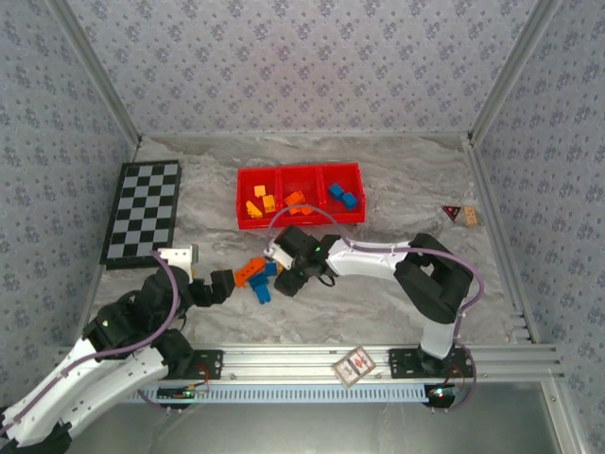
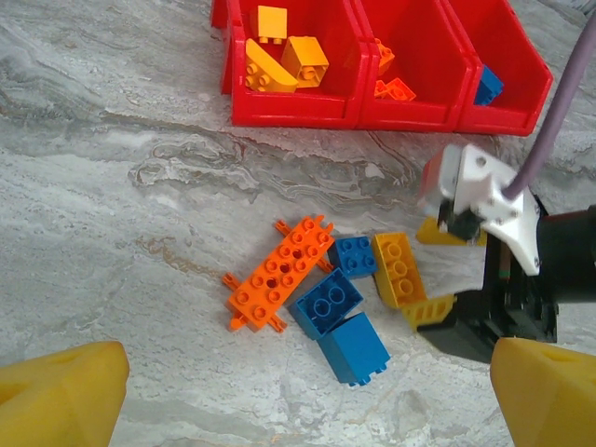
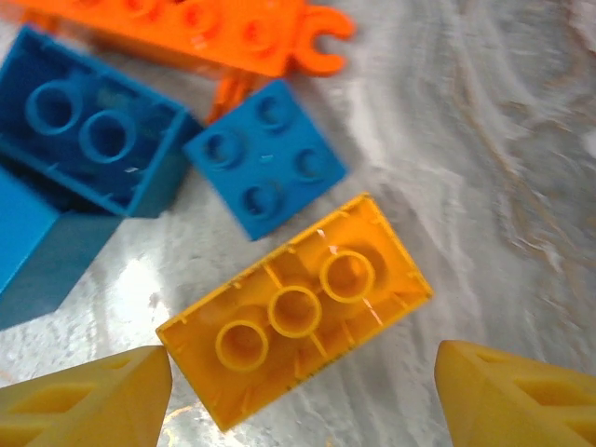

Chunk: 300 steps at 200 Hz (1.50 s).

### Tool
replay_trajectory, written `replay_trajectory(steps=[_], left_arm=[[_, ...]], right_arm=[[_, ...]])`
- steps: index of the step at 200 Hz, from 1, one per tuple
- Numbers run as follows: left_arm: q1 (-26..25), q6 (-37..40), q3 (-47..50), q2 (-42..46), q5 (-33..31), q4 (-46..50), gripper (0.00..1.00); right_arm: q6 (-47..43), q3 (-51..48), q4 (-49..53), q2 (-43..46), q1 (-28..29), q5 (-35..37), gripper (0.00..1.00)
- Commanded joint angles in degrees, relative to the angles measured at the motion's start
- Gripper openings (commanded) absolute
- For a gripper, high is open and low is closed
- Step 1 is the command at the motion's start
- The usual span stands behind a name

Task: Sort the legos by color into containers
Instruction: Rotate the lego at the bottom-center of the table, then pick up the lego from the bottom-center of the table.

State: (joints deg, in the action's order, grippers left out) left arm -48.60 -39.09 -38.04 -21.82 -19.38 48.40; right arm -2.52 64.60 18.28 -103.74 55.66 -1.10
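A loose pile of legos (image 1: pixel 257 275) lies on the table in front of the red tray (image 1: pixel 300 223). In the left wrist view it holds an orange plate (image 2: pixel 284 272), three blue bricks (image 2: pixel 328 303) and a yellow-orange brick (image 2: pixel 399 268). My right gripper (image 3: pixel 303 412) is open and low over the yellow-orange brick (image 3: pixel 293 321), which lies studs down between the fingertips (image 3: pixel 84 400). My left gripper (image 2: pixel 303 400) is open, just left of the pile, holding nothing. In the tray, yellow-orange bricks (image 2: pixel 284 58) fill the left compartment, orange ones (image 2: pixel 391 84) the middle and blue ones (image 1: pixel 342 196) the right.
A black-and-white checkered board (image 1: pixel 144 210) lies at the left. Small red and tan pieces (image 1: pixel 461 215) sit at the far right. A card (image 1: pixel 354 365) rests on the front rail. The right arm (image 1: pixel 430 274) reaches leftward across the middle of the table.
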Motion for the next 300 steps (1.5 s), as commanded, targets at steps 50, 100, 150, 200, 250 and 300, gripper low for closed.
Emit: replay_trajectory(steps=[50,100,150,200,250,300], left_arm=[[-0.6,-0.1,0.3,0.7,-0.4,-0.4,1.0],[-1.0,-0.3,0.4,1.9,-0.5,-0.3,1.0],[-2.5,-0.6,0.4,3.0,-1.8,0.2,1.0],[-3.6,-1.1,0.3,2.8,-3.1,0.8,1.0],[-3.7,-1.3,0.3,2.1,-3.5,1.1,1.0],[-3.9,-1.2,0.2,1.7,-3.6,1.1,1.0]], right_arm=[[27.1,12.5,20.8,-1.7,1.4,14.9,0.79],[35.8,14.0,17.9,-3.8,2.9,14.1,0.81],[35.4,13.1,16.4,-6.3,3.5,11.8,0.79],[32.3,15.4,17.4,-9.5,4.1,10.6,0.73],[29.9,17.2,17.6,-11.7,5.9,10.6,0.73],[32.0,16.9,18.8,-13.3,4.4,12.1,0.7]])
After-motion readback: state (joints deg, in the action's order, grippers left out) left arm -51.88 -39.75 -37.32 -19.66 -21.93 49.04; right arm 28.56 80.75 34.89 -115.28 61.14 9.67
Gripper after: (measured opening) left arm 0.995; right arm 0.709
